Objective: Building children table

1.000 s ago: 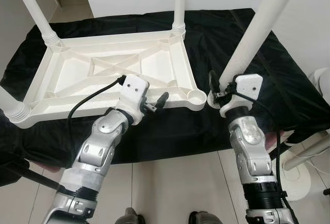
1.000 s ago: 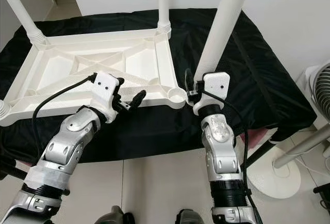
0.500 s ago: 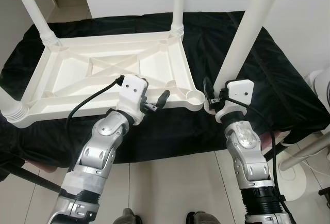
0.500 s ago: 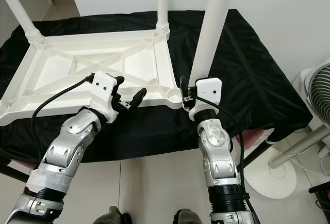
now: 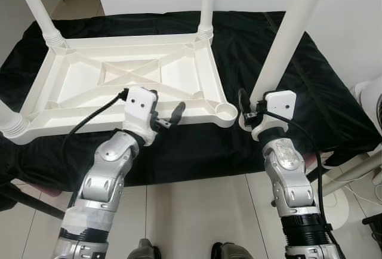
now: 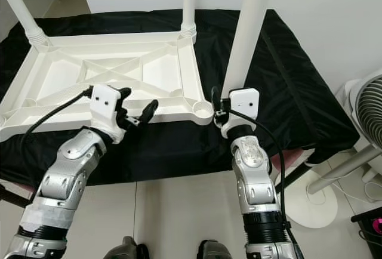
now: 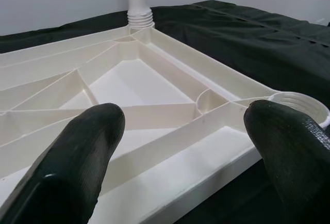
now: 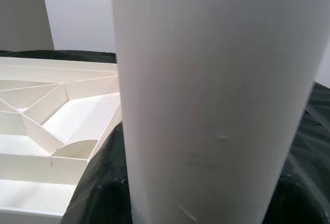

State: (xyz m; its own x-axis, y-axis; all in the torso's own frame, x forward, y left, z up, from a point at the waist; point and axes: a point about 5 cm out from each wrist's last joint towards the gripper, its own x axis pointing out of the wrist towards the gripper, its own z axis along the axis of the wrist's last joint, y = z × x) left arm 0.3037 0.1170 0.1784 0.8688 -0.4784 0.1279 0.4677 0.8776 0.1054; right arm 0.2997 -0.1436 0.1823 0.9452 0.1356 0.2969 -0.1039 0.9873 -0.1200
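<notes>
Tabletop: a white plastic children's tabletop point(image 5: 134, 80) lies upside down on a black cloth point(image 5: 310, 92), its ribbed underside facing up, with cross braces in the middle.
Fitted legs: three white legs stand upright in its corner sockets: one at the far left corner point(image 5: 36, 8), one at the far right corner point(image 5: 206, 2), and one at the near left corner point(image 5: 9, 119), cut off by the frame edge.
Empty socket: the round socket point(image 5: 226, 112) at the tabletop's near right corner is open, with threads visible inside in the left wrist view.
Loose leg: the fourth white leg point(image 5: 286, 38) stands close to upright, leaning slightly, just beside the empty socket and outside the tabletop's near right corner; its lower end is held up above the cloth.
Right gripper: the right gripper point(image 5: 246, 108) is clamped around the loose leg near its lower end; the right wrist view shows the leg's white shaft right up against the camera.
Left gripper: the left gripper point(image 5: 167, 116) sits at the tabletop's near edge, left of the empty socket, its two black fingers point(image 7: 77, 152) spread wide apart with the rim between them, holding nothing.
Surroundings: pale tiled floor point(image 5: 197, 211) below the cloth's near edge; a white fan point(image 6: 364, 110) stands to the right.
</notes>
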